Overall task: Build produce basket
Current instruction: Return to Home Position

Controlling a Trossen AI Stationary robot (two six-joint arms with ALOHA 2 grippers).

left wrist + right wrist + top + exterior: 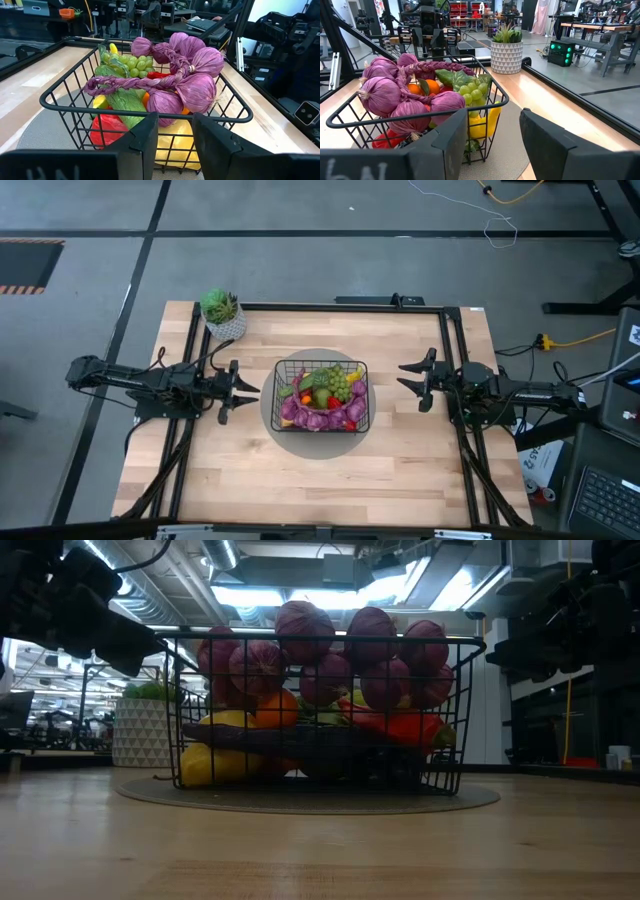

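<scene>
The black wire basket [321,395] stands on a round grey mat [270,405] in the middle of the wooden table. It is full of produce [172,75]: a braid of purple bulbs, green grapes, a red pepper, an orange and yellow fruit. My left gripper [238,391] waits open to the left of the basket, raised off the table and pointing level at it. My right gripper [415,378] waits open to the right of the basket, also level. Neither touches anything.
A white patterned pot with a green plant [223,315] stands at the table's far left corner. Black frame rails [455,350] run along the table's left, right and far sides. Bare wood lies in front of the basket toward the near edge.
</scene>
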